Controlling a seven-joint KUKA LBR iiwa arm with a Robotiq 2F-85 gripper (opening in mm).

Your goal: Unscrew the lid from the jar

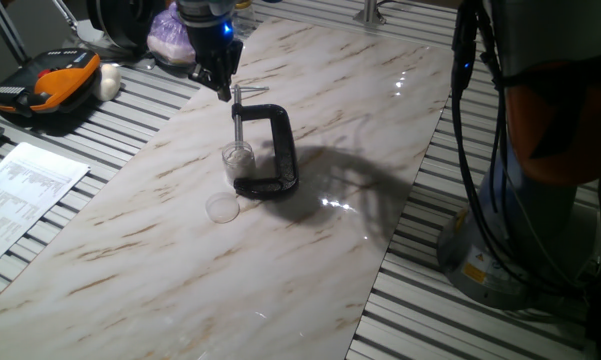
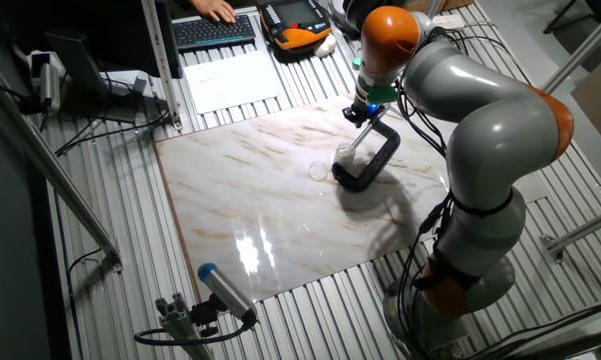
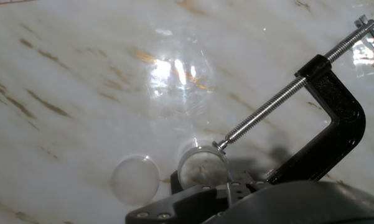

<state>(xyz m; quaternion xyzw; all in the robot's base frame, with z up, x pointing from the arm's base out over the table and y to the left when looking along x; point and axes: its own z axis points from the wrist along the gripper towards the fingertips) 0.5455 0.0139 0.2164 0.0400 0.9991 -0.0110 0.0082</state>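
Note:
The tiny clear jar [image 1: 237,160] [image 2: 345,158] [image 3: 202,168] stands upright, pinned between the screw tip and the jaw of a black C-clamp [image 1: 280,150] [image 2: 378,155] [image 3: 342,112]. Its mouth shows uncovered in the hand view. The translucent lid [image 1: 222,208] [image 2: 318,171] [image 3: 134,179] lies flat on the marble table [image 1: 310,250], a short way from the jar and apart from it. My gripper [image 1: 224,88] [image 2: 358,113] hangs above the jar, holding nothing visible. Its fingertips are closed together.
An orange and black case [image 1: 45,85] and a printed sheet [image 1: 20,185] lie on the slatted bench left of the marble. A purple bag [image 1: 168,35] sits behind the gripper. The arm's base [image 2: 460,270] stands at the marble's right side.

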